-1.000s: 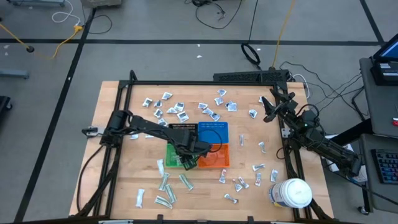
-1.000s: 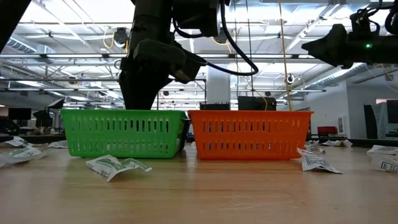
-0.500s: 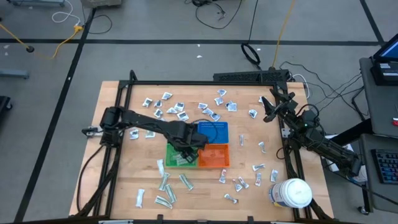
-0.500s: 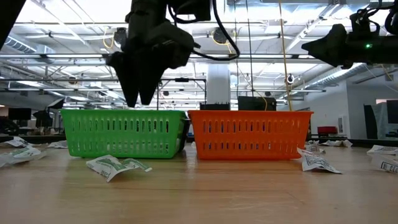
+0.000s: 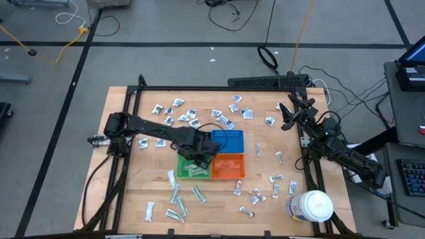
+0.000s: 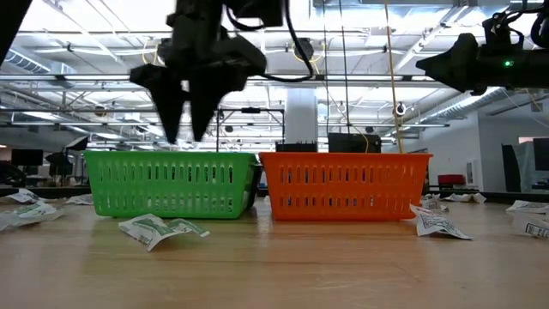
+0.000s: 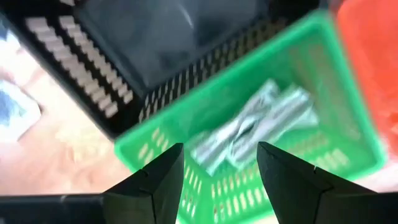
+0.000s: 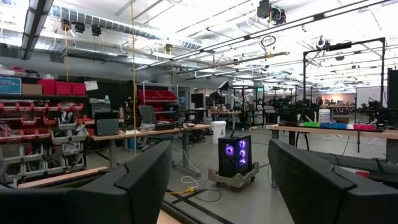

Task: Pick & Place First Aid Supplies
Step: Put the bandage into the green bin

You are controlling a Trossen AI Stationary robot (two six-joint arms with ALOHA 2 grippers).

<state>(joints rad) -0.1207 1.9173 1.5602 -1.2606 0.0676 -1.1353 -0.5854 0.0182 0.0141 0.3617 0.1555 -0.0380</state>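
Packets — silvery strips — lie in the green bin straight below the left jaws, which hang parted and empty above it. More packets lie scattered on the bench. Right jaws wait spread wide, empty — at the bench's edge.

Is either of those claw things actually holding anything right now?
No. The left gripper hangs open and empty above the green bin, where packets already lie. The right gripper waits open at the table's far right side, also empty.
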